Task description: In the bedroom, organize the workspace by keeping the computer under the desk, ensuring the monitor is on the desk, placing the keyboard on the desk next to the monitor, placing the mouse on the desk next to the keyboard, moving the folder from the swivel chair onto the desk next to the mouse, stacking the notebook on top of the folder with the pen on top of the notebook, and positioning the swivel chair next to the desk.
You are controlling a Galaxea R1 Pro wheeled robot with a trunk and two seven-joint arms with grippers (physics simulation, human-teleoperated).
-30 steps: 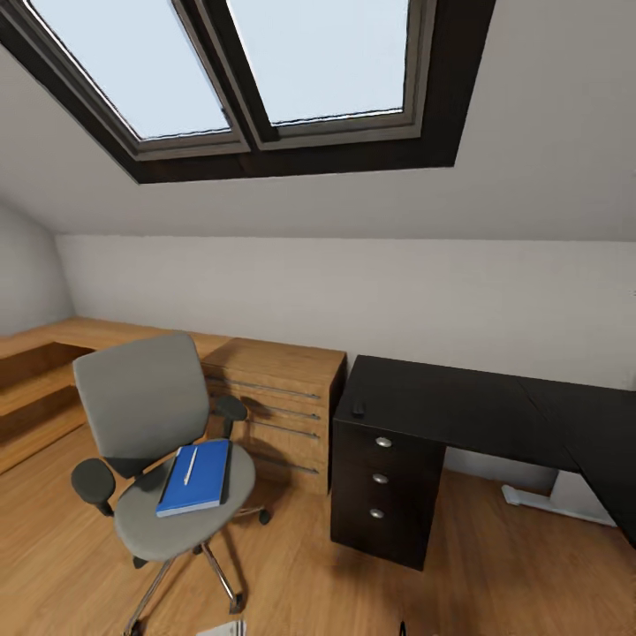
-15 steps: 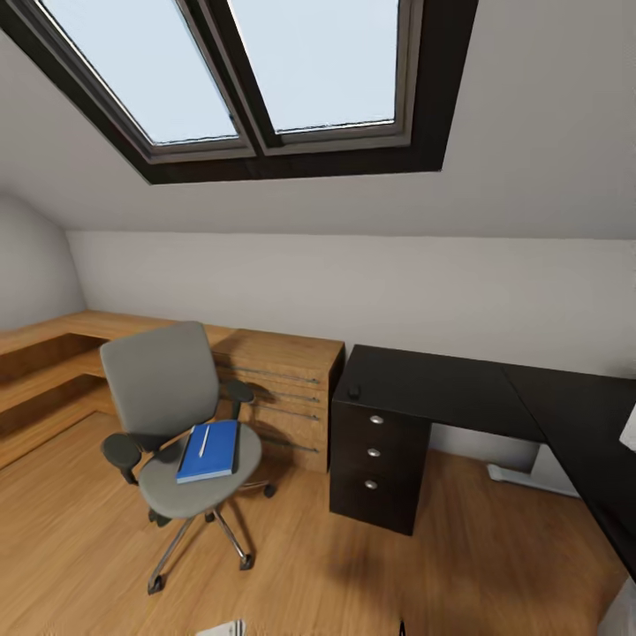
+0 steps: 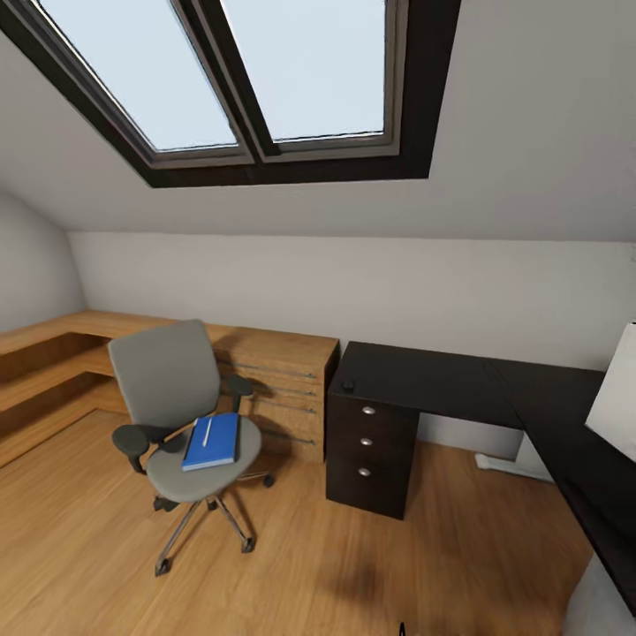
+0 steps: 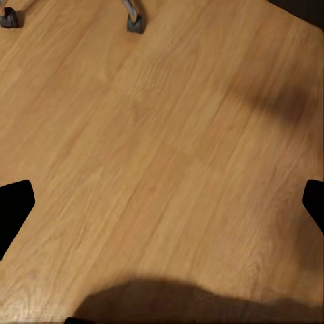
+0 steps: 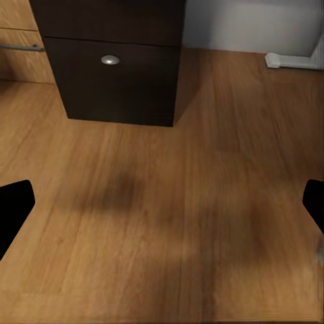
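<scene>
In both wrist views the fingers of the left gripper (image 4: 162,199) and the right gripper (image 5: 162,199) stand wide apart and hold nothing, above the wood floor (image 4: 169,155). The folder (image 3: 212,442), with the pen (image 3: 206,432) on it, lies on the swivel chair (image 3: 181,415), apart from the worktop (image 3: 424,375) where the mouse (image 3: 349,385) sits. Risk: a nudge could roll the chair away, and the pen may slide off.

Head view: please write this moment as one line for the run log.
phase: backing away | folder: on swivel chair, pen on top | mouse: on desk | grippers: open, empty
</scene>
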